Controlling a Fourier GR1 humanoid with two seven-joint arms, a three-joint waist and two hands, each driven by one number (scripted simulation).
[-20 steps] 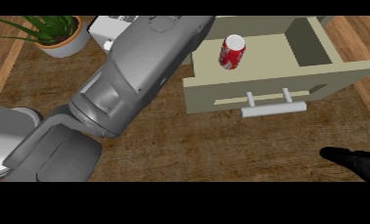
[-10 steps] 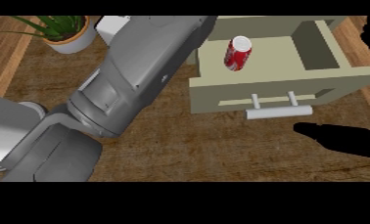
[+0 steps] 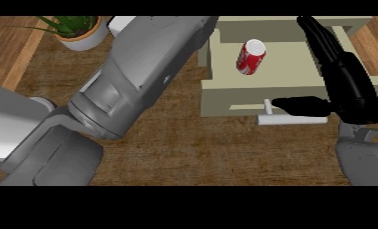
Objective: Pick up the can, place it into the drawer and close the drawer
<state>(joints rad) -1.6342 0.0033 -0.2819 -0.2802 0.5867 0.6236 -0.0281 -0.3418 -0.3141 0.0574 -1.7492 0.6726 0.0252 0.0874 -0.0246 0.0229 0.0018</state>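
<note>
Can (image 3: pixel 250 57): lying in drawer (image 3: pixel 221 98), placed | drawer: open, yours to close | right hand (image 3: pixel 347 85): fingers straight, empty, thumb by handle (image 3: pixel 292 119) | left hand: unseen

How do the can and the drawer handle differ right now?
The can is red with a white top; the drawer handle is plain white. The can lies inside the open drawer, while the handle sits outside on its front. The can is untouched; the handle has the right hand at it, thumb reaching over it. Both are cylinder-shaped.
</note>
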